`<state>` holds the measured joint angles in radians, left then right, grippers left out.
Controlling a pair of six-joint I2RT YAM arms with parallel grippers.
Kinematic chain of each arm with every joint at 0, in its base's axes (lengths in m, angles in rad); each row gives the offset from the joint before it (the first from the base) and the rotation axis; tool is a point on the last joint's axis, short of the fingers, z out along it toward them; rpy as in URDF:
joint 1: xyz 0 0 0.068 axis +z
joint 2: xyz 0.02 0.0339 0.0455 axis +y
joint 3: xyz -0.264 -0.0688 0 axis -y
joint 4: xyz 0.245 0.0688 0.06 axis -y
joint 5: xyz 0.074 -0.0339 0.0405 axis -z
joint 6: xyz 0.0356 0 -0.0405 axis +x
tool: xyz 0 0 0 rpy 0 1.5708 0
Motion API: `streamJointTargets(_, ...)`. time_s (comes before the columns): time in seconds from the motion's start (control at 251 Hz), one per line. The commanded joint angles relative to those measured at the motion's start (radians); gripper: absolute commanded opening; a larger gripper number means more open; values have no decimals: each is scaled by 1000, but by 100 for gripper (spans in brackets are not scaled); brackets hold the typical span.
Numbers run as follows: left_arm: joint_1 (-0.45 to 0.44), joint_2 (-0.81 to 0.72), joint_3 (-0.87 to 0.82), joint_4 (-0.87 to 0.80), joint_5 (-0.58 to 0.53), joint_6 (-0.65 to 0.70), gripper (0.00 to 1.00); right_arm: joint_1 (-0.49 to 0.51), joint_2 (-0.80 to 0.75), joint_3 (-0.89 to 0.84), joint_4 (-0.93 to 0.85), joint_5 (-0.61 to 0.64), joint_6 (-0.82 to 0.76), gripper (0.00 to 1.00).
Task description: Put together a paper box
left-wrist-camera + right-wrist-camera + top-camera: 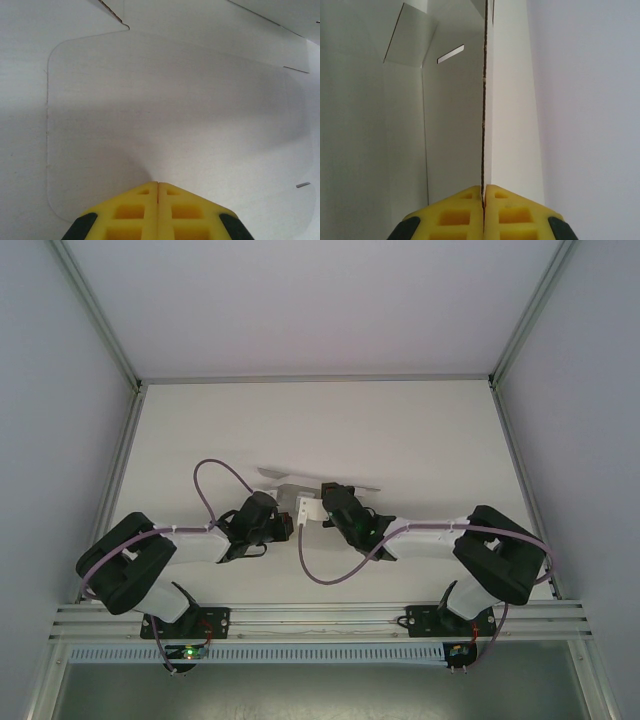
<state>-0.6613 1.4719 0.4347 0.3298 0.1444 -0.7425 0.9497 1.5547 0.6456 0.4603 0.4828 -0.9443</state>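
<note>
Between the fingers of the right end effector (483, 189), which are clenched, a panel edge of the box (452, 130) is pinched. The edge runs straight away from the tips, with the panel standing on edge. Farther out, left of that edge, a slot (450, 54) is cut through the board. Beyond the slot a flap (405, 35) bends off at an angle.

The left end effector (158, 186) is clenched too, with nothing between its fingers. Just ahead of its tips a rounded tab (175, 115) of the sheet lies flat. I cannot tell whether the tips press on it or hang just above. From above, the two end effectors meet nose to nose over the box, and the counter (400, 430) stretches away past them.

This looks like an early fold: the right side raises a wall while the left seems placed to pin the sheet down. The next move probably calls for swinging the pinched panel about its crease until it stands square. The grip should be gentle enough not to buckle the thin board, and the left should hold the base flat.

No brand, label or writing can be read on the board.
</note>
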Motion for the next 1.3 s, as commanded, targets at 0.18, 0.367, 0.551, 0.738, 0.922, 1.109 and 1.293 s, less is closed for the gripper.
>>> streamJointTargets(0.18,-19,-205,33,-216,-44,44,29,-19,107,-2,-133,-13,51,0)
streamJointTargets(0.367,-12,-438,130,-563,-316,55,81,-28,84,2,-127,-22,47,0)
streamJointTargets(0.551,188,-452,247,-717,-401,48,100,-50,75,19,-123,-48,24,0)
streamJointTargets(0.738,418,-190,421,-641,-268,89,100,-88,61,41,-159,-126,25,0)
streamJointTargets(0.922,447,62,609,-602,-188,173,100,-159,75,109,-246,-205,15,0)
streamJointTargets(1.109,448,182,677,-598,-151,220,100,-183,135,101,-120,-145,-61,0)
streamJointTargets(1.293,476,247,705,-589,-144,220,100,-191,168,60,95,-118,-119,0)
